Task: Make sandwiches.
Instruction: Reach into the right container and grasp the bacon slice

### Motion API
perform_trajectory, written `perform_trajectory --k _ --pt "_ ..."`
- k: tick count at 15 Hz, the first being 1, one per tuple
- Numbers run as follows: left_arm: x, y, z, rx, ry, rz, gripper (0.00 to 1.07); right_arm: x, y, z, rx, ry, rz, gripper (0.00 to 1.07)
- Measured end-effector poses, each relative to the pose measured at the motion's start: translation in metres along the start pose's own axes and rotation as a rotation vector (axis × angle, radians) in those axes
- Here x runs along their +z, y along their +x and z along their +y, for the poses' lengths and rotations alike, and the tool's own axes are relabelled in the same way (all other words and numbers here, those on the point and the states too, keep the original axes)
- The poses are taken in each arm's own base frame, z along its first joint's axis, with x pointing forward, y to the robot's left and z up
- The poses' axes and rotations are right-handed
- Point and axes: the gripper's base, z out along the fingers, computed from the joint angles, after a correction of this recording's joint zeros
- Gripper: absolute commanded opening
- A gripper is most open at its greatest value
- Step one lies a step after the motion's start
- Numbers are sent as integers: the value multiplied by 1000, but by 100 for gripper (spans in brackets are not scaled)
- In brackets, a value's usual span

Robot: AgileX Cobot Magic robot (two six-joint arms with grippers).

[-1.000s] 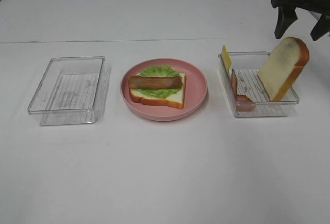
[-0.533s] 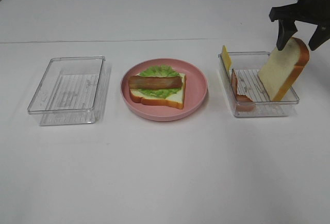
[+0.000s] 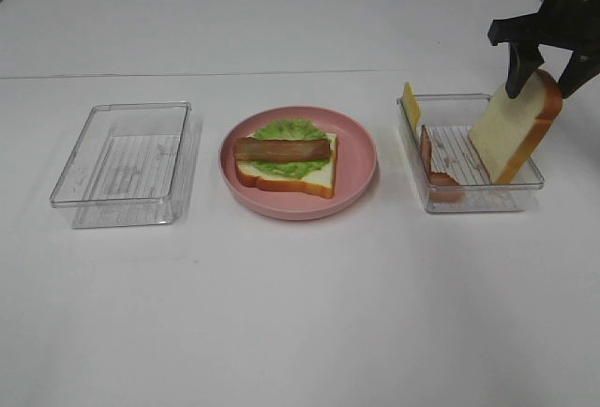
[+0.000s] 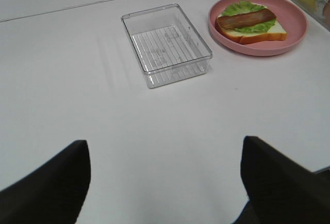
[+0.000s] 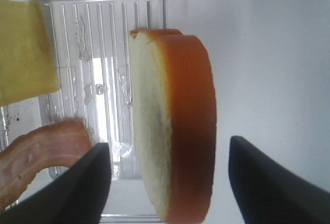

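Exterior high view, read left to right, all positions referenced to the pink plate (image 3: 361, 168).

Far left of plate: empty clear tray (image 3: 122, 163), unmoved. Visible in left wrist view only: left end effector (image 4: 165, 182), poised over bare worktop (image 4: 77, 105), well apart from plate, spread fully wide, holding nothing, unchanged.

On plate: bottom bread slice (image 3: 309, 180), lettuce leaf (image 3: 291, 130) laid on it, one bacon strip (image 3: 281, 149) across the leaf. No change.

Right of plate: second clear tray (image 3: 469, 203), containing cheese square (image 3: 411, 104) upright against the wall nearest plate, second bacon strip (image 3: 433, 168) leaning just beside it, and top bread slice (image 3: 516, 126) standing tilted against the wall farthest from plate.

Changed item: right end effector (image 3: 542, 74), lowered within the last second from above and beyond the tray to straddle the upper crust of top bread slice. Jaws narrowed but not closed: in right wrist view, clear gap between each finger (image 5: 77, 182) and the slice (image 5: 170, 131). Nothing gripped yet.

Judgement: top bread slice not grasped. Cheese square and second bacon strip not yet on plate, so assembly roughly half complete.
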Motion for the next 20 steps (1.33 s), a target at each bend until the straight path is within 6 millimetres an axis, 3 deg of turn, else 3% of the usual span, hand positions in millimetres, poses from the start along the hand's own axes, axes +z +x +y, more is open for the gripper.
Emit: perform_trajectory --k 5,9,11,12,15,18,20 --pt "0 0 0 0 0 0 77 -35 2 3 21 -16 -25 69" --pt "0 0 0 0 0 0 77 -60 8 19 43 -136 -72 69" --pt "0 0 0 0 0 0 77 -61 10 43 1 -149 -70 69" --pt "0 0 0 0 0 0 77 -61 16 76 -41 -150 -61 69" --pt "0 0 0 0 0 0 77 -60 29 123 -111 -137 -46 69" --pt "0 0 0 0 0 0 77 -49 43 148 -150 -134 1 68" --pt "0 0 0 0 0 0 77 -28 56 148 -152 -111 87 68"
